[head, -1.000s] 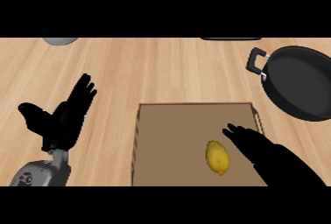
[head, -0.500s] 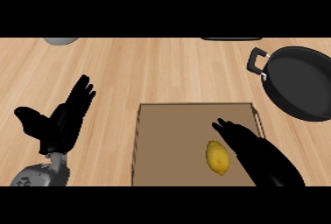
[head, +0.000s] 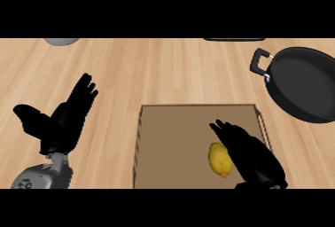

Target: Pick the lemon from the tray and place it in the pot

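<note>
A yellow lemon [head: 220,160] lies on the brown tray [head: 175,133], toward its right front part. My right hand [head: 248,152] is directly right of the lemon, fingers straight and pointing up-left, its edge touching or nearly touching the fruit. The hand is open and holds nothing. The black pot [head: 307,84] with a side handle stands at the right, beyond the tray's far right corner. My left hand [head: 62,122] rests open at the left, fingers up, well clear of the tray.
A grey round object [head: 62,41] peeks in at the top left edge. A dark item [head: 232,39] shows at the top edge near the pot. Bare wooden counter [head: 163,71] lies between tray and far edge.
My right hand has slid leftward across the tray, closing in on the lemon's right side. The lemon, pot and left hand have stayed put.
</note>
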### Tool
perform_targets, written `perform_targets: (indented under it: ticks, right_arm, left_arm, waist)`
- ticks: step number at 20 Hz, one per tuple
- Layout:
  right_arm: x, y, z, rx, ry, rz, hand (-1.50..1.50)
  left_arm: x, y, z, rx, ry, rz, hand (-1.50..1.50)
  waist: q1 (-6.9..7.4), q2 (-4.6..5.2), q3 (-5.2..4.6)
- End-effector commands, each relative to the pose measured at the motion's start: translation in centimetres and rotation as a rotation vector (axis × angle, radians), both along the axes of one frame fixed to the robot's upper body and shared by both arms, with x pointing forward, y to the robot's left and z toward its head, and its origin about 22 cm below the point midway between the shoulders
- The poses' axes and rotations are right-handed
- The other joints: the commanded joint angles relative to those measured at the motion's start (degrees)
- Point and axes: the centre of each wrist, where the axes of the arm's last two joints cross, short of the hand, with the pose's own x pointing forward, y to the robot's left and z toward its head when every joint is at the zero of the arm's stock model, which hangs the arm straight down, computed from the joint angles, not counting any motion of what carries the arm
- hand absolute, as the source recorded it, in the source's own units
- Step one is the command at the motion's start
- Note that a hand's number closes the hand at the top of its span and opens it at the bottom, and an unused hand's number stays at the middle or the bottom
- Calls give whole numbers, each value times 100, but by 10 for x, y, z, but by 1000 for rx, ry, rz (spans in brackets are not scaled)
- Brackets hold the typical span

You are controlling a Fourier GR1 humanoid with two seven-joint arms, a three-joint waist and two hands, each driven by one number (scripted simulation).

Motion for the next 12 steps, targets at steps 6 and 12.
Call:
perform_targets:
  ticks: [6, 12]
  right_arm:
    - [14, 32, -33, -125, 55, -17, -150]
    - [21, 18, -44, -151, 97, 0, -150]
  left_arm:
    - [11, 13, -15, -10, 16, -1, 0]
    - [2, 9, -15, 12, -2, 3, 0]
  waist:
    - [1, 7, -2]
    - [-1, 3, 0]
